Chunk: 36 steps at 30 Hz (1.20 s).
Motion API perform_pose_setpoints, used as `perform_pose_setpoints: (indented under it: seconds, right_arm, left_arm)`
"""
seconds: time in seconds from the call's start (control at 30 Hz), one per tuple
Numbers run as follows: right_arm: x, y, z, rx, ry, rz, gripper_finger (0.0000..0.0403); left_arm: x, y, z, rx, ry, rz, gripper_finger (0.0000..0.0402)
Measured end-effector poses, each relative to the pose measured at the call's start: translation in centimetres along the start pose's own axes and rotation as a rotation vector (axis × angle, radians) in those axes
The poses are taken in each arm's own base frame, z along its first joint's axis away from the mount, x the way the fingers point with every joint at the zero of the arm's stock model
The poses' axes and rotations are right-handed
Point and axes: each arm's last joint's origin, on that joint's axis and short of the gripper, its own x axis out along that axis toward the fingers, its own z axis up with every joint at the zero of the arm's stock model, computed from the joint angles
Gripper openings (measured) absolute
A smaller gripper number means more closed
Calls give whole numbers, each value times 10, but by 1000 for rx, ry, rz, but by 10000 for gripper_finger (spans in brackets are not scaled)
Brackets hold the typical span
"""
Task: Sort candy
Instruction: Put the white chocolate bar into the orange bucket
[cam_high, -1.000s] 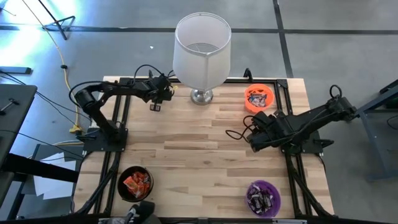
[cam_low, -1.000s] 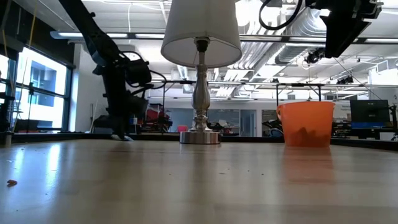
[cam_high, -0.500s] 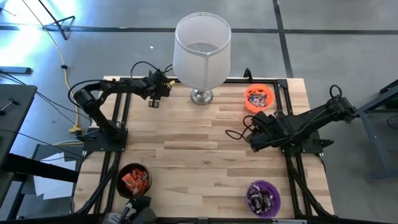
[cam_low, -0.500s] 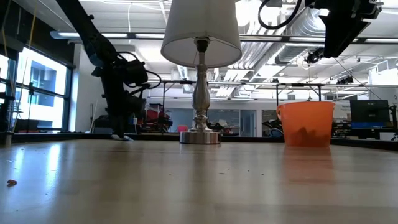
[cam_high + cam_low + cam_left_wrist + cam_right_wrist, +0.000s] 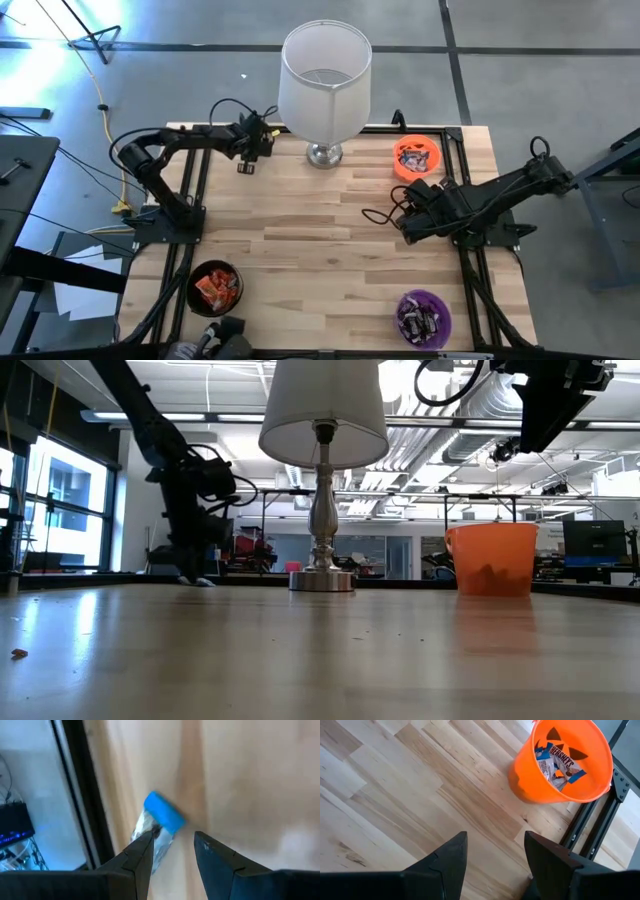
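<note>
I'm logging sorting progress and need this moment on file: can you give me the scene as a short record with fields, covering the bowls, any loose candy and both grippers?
orange bowl: far right of table, holds silvery blue-white candy
black bowl: near left corner, holds orange-red candy
purple bowl: near right, holds dark brown candy
loose candy: blue-and-silver wrapper, at the table's far left edge, between the left gripper's fingers
left gripper: open, low over that candy, beside the lamp
right gripper: open, empty, raised near the orange bowl

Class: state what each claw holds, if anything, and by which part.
Left claw is open around a blue-and-silver candy, not clearly gripping it. Right claw holds nothing.
</note>
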Motion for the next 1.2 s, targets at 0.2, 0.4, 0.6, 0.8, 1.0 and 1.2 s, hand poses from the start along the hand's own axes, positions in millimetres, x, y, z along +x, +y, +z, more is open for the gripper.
perform_pose_setpoints:
  seconds: [0.2,0.4,0.6,0.8,1.0,1.2]
  right_arm:
    - [0,0,0,-1,0,0,192]
    - [0,0,0,-3,-3,-1,192]
    - [0,0,0,-3,-3,-2,192]
    - [0,1,1,1,-13,2,192]
    - [0,2,1,13,-21,18,192]
    - [0,3,2,17,-23,25,192]
  left_arm:
    - [2,-6,6,23,-39,-37,131]
    - [16,-4,10,20,25,31,131]
    - [23,1,10,13,37,97,131]
    - [25,6,3,-24,24,93,131]
    - [27,6,2,-25,31,91,131]
    - [38,5,2,-18,106,134,131]
